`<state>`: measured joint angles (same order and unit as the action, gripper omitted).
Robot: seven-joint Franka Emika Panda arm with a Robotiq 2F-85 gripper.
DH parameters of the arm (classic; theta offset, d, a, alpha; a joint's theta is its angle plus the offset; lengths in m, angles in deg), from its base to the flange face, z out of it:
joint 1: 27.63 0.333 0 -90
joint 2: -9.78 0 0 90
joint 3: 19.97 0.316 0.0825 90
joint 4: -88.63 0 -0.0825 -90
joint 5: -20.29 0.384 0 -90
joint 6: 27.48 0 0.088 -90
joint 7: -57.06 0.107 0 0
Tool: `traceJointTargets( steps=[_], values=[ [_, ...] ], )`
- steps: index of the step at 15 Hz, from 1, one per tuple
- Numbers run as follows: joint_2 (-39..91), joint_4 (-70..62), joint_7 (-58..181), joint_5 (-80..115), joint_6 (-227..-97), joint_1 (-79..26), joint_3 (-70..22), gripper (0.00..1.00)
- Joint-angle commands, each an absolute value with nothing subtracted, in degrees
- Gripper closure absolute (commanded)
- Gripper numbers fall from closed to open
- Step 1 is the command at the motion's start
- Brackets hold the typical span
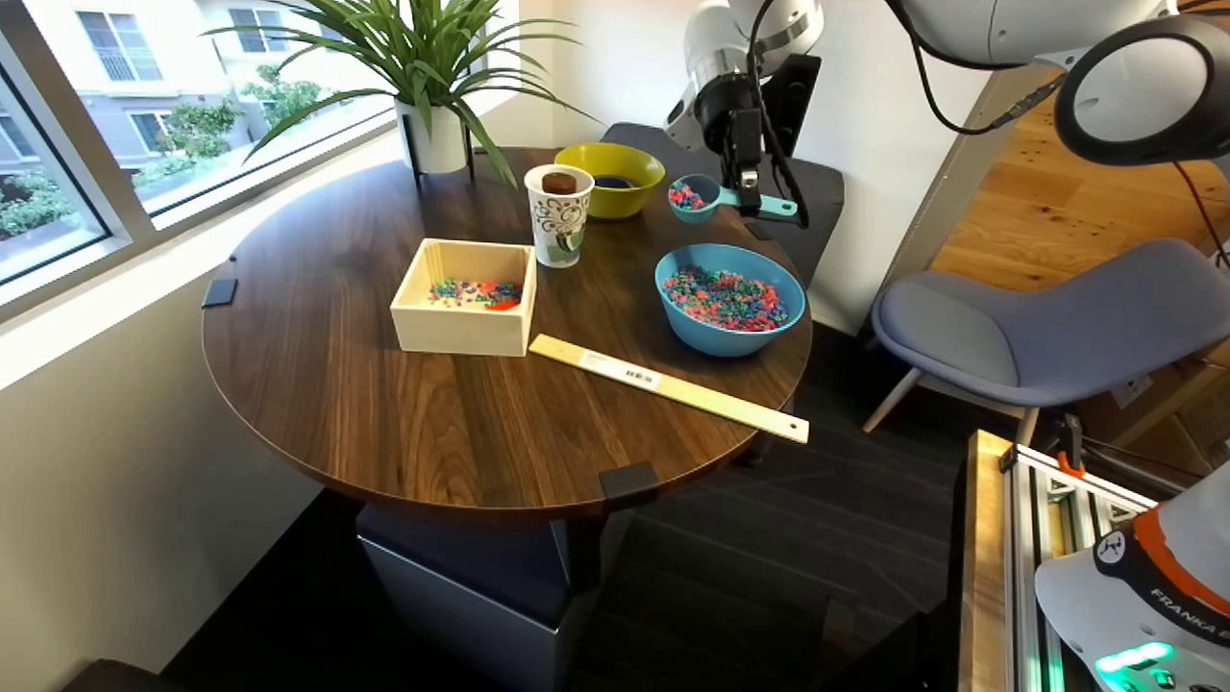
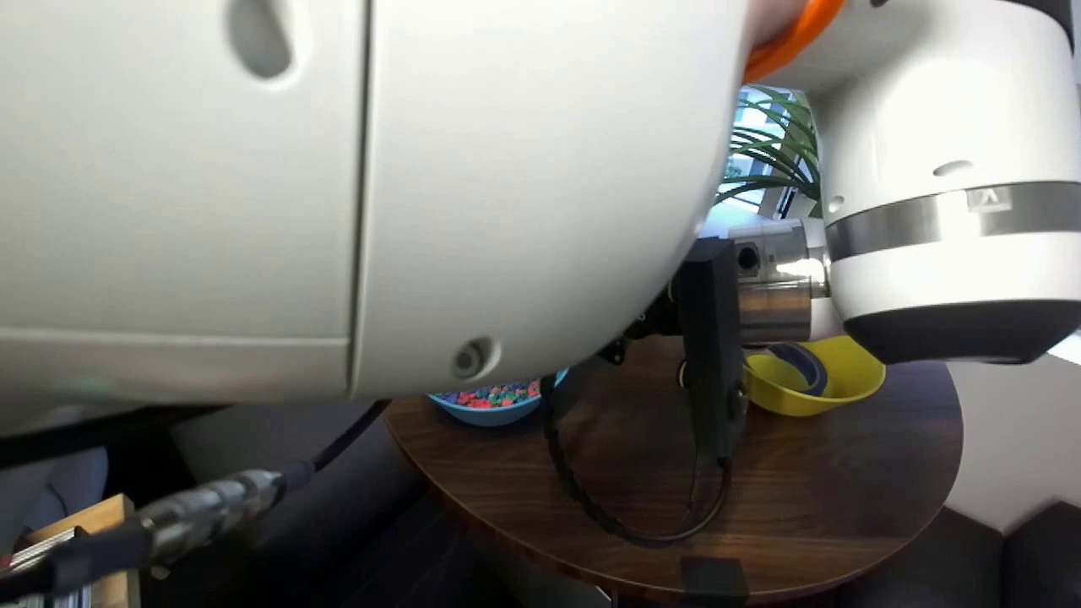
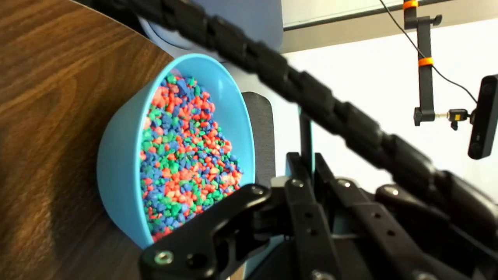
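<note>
Over the round wooden bench (image 1: pixel 461 413), which bears a blue bowl (image 1: pixel 735 341) and a yellow bowl (image 1: pixel 618 203), the pincer (image 1: pixel 750 197) pinches a teal scoop (image 1: pixel 694 214) by its handle (image 1: pixel 778 207), near both bowls, its cup carrying small colored pebbles (image 1: pixel 685 196).

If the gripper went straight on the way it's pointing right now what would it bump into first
Probably the blue bowl, which shows beyond and left of the gripper in the wrist view; depth is unclear, and the gripper might pass over the bowl's rim.
</note>
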<state>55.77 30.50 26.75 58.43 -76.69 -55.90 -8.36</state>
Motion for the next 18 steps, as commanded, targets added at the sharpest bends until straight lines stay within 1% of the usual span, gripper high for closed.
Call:
traceJointTargets(
  steps=[1,7,9,10,13,14,18],
  values=[
    [59.79,36.01,31.55,65.35,-77.15,-53.54,-11.80,0.98],
    [64.68,41.47,36.80,72.89,-78.18,-53.34,-13.40,0.98],
    [65.95,43.39,36.23,72.46,-76.83,-52.77,-13.70,0.98],
    [63.18,39.04,34.66,70.94,-78.04,-53.81,-12.85,0.92],
    [64.46,40.61,34.66,70.95,-78.02,-53.55,-12.85,0.92],
    [64.57,40.77,34.66,70.95,-78.02,-53.45,-12.85,0.98],
    [65.12,41.56,37.12,74.28,-80.84,-55.82,-12.63,0.98]
  ],
)
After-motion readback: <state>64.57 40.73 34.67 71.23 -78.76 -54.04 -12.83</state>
